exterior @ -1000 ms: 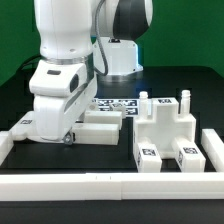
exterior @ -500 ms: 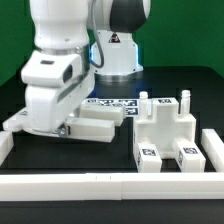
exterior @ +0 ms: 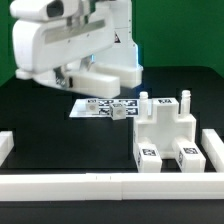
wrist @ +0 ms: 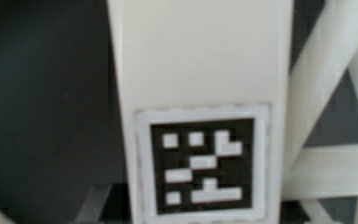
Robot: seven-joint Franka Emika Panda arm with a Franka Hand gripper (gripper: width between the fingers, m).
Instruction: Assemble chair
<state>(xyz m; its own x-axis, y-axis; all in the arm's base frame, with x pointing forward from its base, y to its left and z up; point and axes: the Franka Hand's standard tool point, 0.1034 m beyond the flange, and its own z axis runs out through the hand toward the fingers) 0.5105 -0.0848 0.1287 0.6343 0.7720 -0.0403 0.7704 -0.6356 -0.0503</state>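
a moment ago the gripper [exterior: 66, 78] was low on the table [exterior: 40, 135], closing on a flat white slab [exterior: 108, 72] that lay there. now the arm has gone up and the slab has gone up with it. the slab hangs in the air, flat, and sticks out from the gripper toward the exterior view's right. nothing else holds it up, so the jaws must be clamped on it. in the wrist view the slab [wrist: 194, 70] fills the middle and its tag [wrist: 201, 165] is easy to see, but that picture is blurry and i cannot make out the fingers there. so the pick-up looks done, and the next job is likely to bring the slab to the rest of the chair. that other part, a white chair block [exterior: 165, 128] with posts on top, stands on the table at the exterior view's right, well apart from the slab and lower. the marker board [exterior: 98, 106] lies flat below the slab. there is lots of open room over the black table on the exterior view's left. the long white rail [exterior: 100, 186] runs along the near edge, so the slab should stay high as it moves across.
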